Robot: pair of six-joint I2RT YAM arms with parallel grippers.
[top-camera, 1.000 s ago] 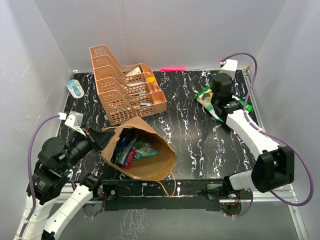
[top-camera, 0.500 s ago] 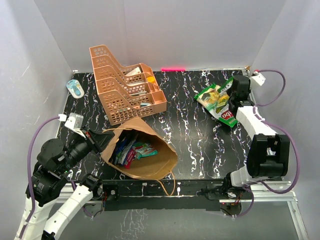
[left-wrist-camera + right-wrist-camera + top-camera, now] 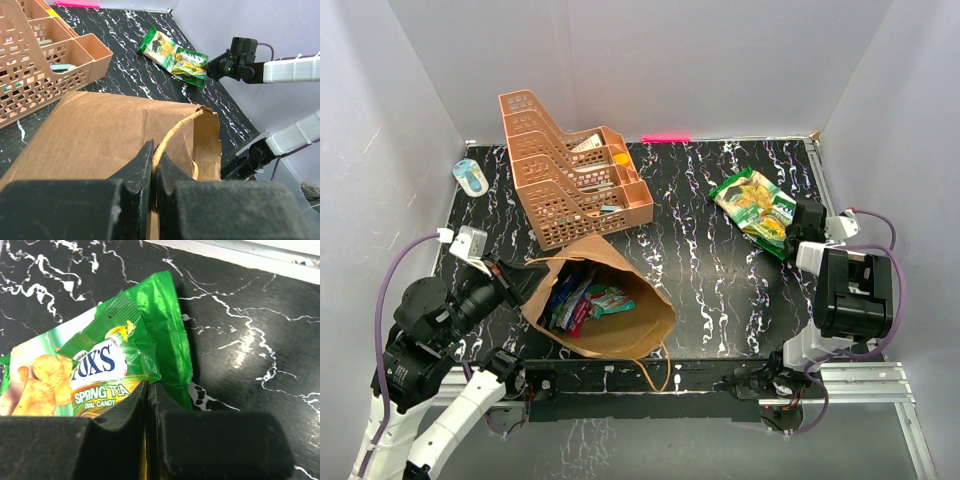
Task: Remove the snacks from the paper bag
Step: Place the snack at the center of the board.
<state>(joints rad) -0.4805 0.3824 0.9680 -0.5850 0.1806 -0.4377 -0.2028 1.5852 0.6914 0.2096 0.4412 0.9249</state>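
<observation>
The brown paper bag (image 3: 635,322) lies on its side, mouth toward the front, with several colourful snacks (image 3: 582,300) inside. My left gripper (image 3: 520,275) (image 3: 154,155) is shut on the bag's twine handle (image 3: 175,131) at the mouth. At the right, a green chip bag (image 3: 750,198) (image 3: 35,385) lies flat with a green candy packet (image 3: 100,365) on it. My right gripper (image 3: 788,238) (image 3: 148,390) is shut at the packets' near right corner. A yellow sliver of the candy packet shows between its jaws.
An orange mesh tray rack (image 3: 570,185) (image 3: 35,65) stands just behind the bag. A small white-and-blue object (image 3: 472,175) sits at the far left corner. The bag's second handle (image 3: 655,372) hangs over the near edge. The right arm is folded low by the right edge.
The right arm swung from above the green packets to the right and folded back toward its base. The packets stayed about where they were. The left arm and the bag stayed still.
</observation>
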